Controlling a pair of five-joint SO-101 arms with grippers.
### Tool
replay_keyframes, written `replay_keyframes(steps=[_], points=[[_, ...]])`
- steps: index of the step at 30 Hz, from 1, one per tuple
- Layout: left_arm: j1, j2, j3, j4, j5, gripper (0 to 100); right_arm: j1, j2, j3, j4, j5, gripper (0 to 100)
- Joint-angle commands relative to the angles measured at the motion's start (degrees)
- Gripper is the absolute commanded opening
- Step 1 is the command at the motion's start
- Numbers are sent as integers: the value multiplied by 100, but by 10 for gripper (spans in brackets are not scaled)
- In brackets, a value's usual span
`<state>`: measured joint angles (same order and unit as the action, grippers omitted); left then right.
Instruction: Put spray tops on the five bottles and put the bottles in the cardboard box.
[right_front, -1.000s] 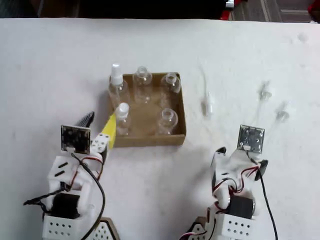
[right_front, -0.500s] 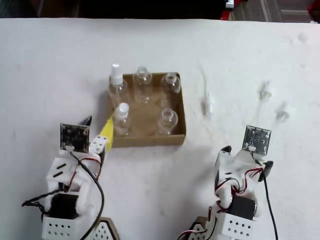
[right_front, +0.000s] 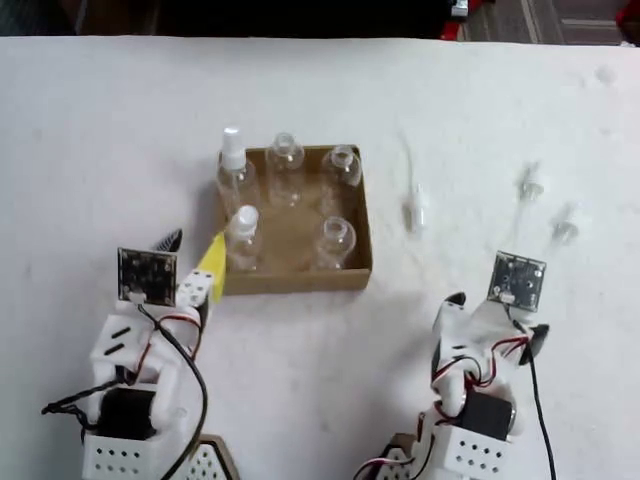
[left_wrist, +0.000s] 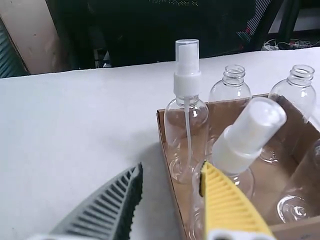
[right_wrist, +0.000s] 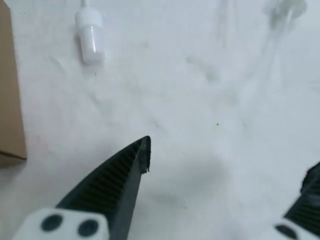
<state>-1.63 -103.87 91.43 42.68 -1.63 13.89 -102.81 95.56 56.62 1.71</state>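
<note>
The left gripper (left_wrist: 171, 172) and right gripper (right_wrist: 227, 160) stand open, empty. Five bottles (right_front: 285, 172) sit in the box (right_front: 364, 205), two capped. Three spray tops (right_front: 415, 212) lie beside it; they look light, slippery and thin-tubed, so better grip the thick head.

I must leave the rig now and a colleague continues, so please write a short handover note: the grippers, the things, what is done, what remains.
Left gripper: fingers open, empty, at the front left corner of the cardboard box.
Right gripper: fingers open, empty, over bare table to the right of the box.
Done: all five bottles stand in the box; the two capped bottles are on its left side.
Left: three open-necked bottles need the three loose spray tops lying on the table.
</note>
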Motion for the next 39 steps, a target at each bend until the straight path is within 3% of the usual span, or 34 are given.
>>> replay_keyframes(steps=[1,6,13,22,26,35,39], points=[[-66,-40,-404,35,-18,177,391,-31,-97,-101,70,422],[-66,-40,-466,185,-9,177,523,-31,-211,22,158,404],[-57,-40,-466,185,-9,177,479,-31,-633,391,1319,39],[163,-40,-448,158,-44,177,-1068,505,-1776,321,1495,19],[154,-40,-448,149,-44,177,-1095,2070,-2857,321,1495,24],[119,-40,-448,176,-53,177,-1490,7292,-6066,963,1143,27],[110,-40,-431,158,-53,177,-1490,9068,-7262,971,853,94]])
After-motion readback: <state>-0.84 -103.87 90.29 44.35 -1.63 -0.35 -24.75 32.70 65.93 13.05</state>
